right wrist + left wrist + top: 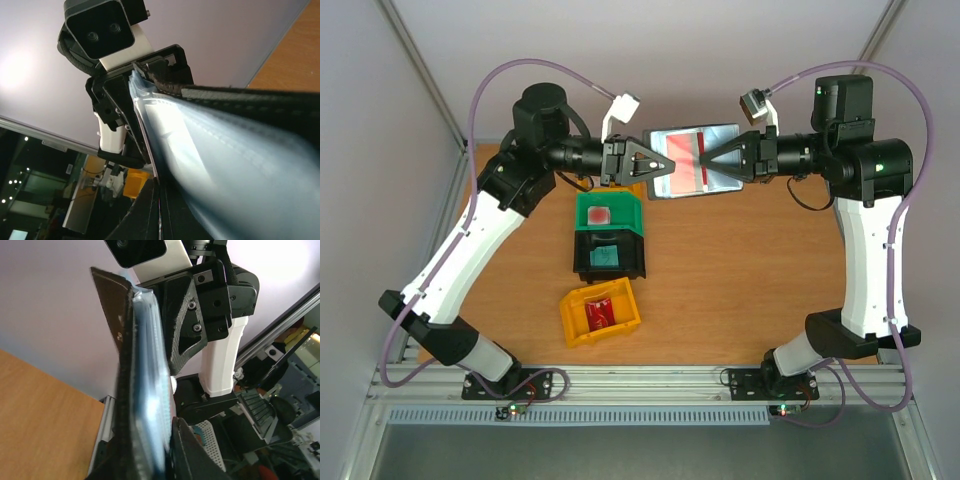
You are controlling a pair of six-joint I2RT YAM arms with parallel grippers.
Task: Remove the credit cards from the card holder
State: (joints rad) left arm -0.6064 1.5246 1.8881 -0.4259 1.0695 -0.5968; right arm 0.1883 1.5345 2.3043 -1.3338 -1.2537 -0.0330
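landmark: card holder [682,143]; every place below is given against it
table [750,270]: wood top, carries four bins
yellow bin [575,320]: closest to my bases, well nearer than the card holder and to its left; dark red card [600,313] lies inside
black bin [638,258]: next one out, between the yellow bin and the card holder, left of it; teal card [605,255] inside
green bin [582,212]: touching the black bin's far side, just near-left of the card holder; small red card [599,214] inside
card holder: held open between my two arms over the far part of the table, shiny pockets facing the overhead camera; pink-red card [685,172] shows through the left pocket
left jaws: narrow, clamped on the card holder's left edge; in my left wrist view the black cover and blue-grey pocket stand edge-on against my finger [192,452]
right jaws: closed tight, tips over the card holder's middle beside a red strip; I cannot tell whether a card or pocket film is pinched between them
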